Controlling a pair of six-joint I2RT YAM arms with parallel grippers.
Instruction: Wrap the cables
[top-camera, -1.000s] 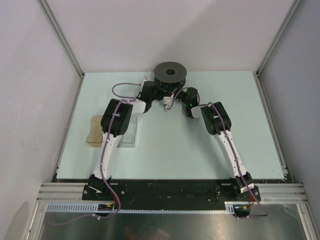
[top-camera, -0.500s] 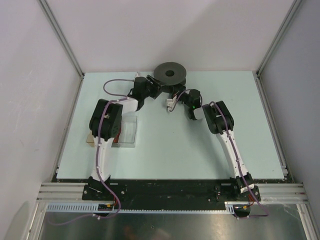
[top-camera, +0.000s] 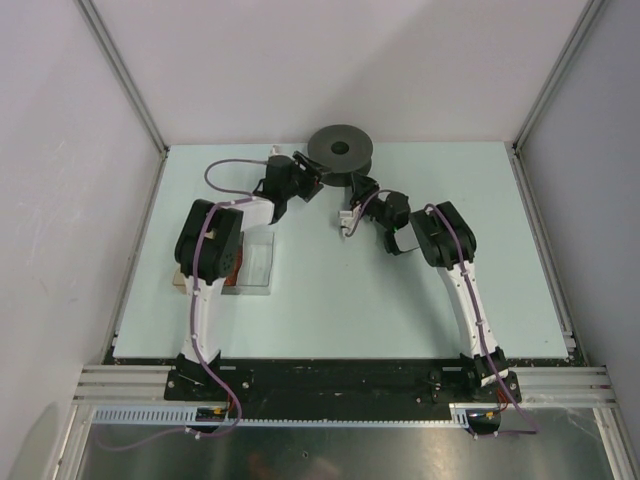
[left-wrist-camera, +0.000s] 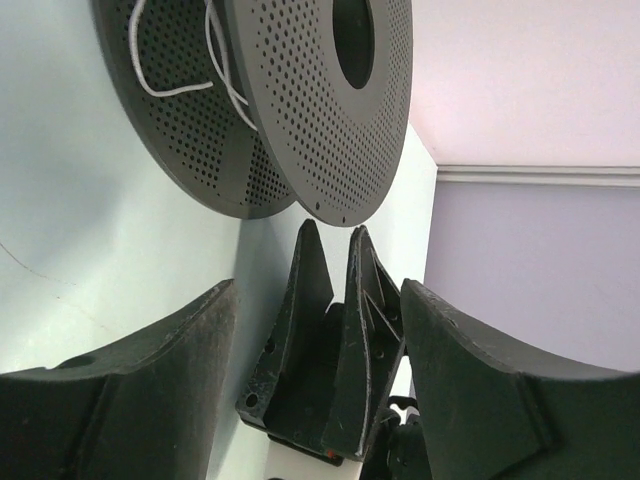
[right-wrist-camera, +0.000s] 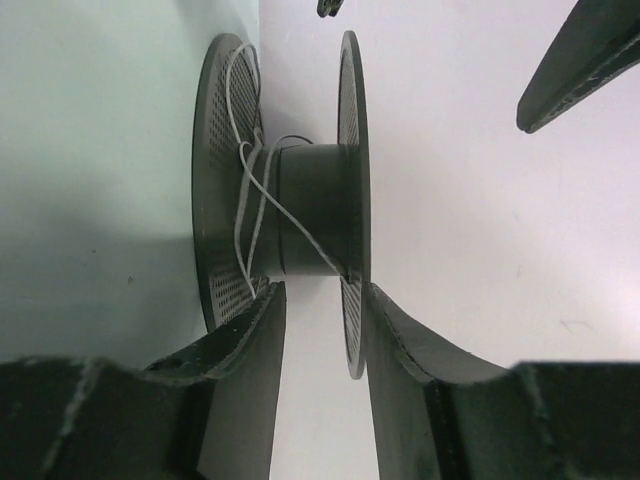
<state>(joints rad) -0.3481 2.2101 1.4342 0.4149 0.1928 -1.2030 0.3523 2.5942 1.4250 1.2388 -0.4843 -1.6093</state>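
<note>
The black spool (top-camera: 340, 150) stands at the table's far middle. Its perforated flanges fill the top of the left wrist view (left-wrist-camera: 330, 120). The thin white cable (right-wrist-camera: 246, 190) loops loosely round the hub and crosses to the upper flange. It also shows between the flanges in the left wrist view (left-wrist-camera: 170, 90). My left gripper (top-camera: 308, 185) (left-wrist-camera: 318, 290) is open and empty, just left of the spool. My right gripper (top-camera: 358, 187) (right-wrist-camera: 322, 295) is open with a narrow gap. The upper flange's rim lies between its fingers, close to one finger (right-wrist-camera: 400, 340).
A clear plastic box (top-camera: 258, 262) lies beside my left arm, with a tan flat piece (top-camera: 178, 280) at its left. White walls close the table's back and sides. The right gripper's fingers (left-wrist-camera: 330, 340) show between my left fingers.
My left arm swung left and uncovered more of the clear box, and its gripper now sits at the spool's left. My right arm's elbow shifted right, and its gripper stays at the spool.
</note>
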